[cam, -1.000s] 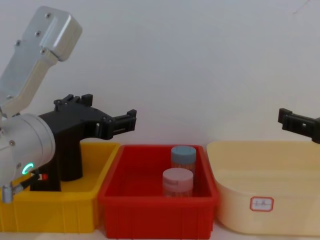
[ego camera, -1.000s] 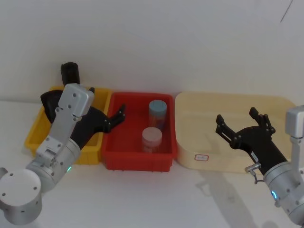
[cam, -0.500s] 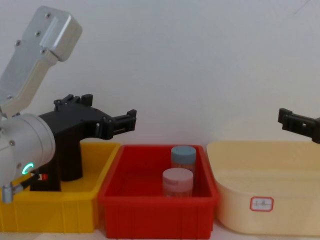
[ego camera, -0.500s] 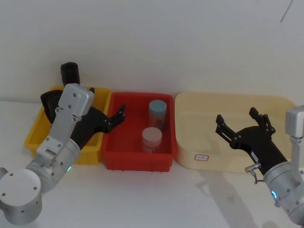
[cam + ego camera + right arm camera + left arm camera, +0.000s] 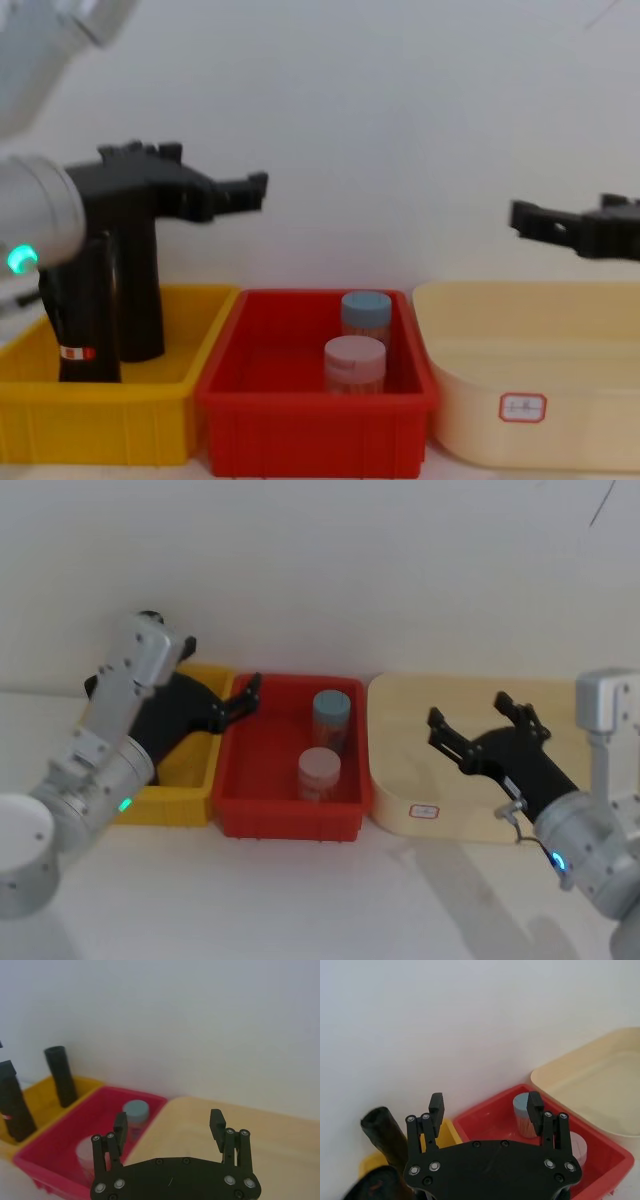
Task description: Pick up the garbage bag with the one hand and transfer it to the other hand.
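While the left gripper (image 5: 485,1104) hangs spread above one yellow bin (image 5: 110,425), the garbage bag (image 5: 60,1076) stands on end inside beside a second black roll (image 5: 12,1102), probably light, stiff, slick, best pinched near its top; one red bin (image 5: 315,437) holds two jars (image 5: 355,368), and the right gripper (image 5: 468,715) hovers spread over one cream tub (image 5: 570,425)

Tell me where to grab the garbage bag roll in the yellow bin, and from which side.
I'd grip the garbage bag roll on its upper half, clear above the yellow bin rim. It stands nearly upright at the bin's back, so bring the open left end effector in level from the front, fingers closing across its round body; a second black cylinder crowds its base.
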Robot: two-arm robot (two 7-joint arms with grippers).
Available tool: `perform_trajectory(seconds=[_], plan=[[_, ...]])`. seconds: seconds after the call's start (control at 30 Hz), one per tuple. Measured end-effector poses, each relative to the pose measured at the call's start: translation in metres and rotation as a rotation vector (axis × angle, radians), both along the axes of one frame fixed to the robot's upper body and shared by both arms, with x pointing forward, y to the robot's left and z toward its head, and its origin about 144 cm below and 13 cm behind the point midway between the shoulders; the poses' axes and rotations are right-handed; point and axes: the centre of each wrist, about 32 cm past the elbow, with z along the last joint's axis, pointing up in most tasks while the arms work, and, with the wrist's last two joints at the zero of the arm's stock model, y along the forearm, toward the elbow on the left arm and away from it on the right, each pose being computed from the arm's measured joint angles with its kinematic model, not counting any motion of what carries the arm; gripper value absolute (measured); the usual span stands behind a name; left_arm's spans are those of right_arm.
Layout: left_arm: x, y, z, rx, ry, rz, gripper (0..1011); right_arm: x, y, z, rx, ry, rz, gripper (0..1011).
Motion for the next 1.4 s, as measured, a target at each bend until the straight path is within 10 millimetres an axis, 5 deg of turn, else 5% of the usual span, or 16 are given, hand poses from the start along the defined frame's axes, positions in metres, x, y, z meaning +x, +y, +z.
perform_trajectory(seconds=[0.3,0.63,1.03,1.4], plan=[[0.001,0.049,0.046,0.012,0.030,-0.057,1000,0.020,0.028,0.038,0.022,0.071,0.086,1000],[-0.003,0.114,0.073,0.016,0.087,-0.066,1000,0.039,0.057,0.059,0.024,0.138,0.141,1000],[-0.007,0.171,0.071,-0.013,0.188,-0.043,1001,0.058,0.080,0.060,-0.004,0.206,0.187,1000],[-0.002,0.189,0.065,-0.029,0.246,-0.050,1000,0.069,0.092,0.053,-0.042,0.259,0.224,1000]])
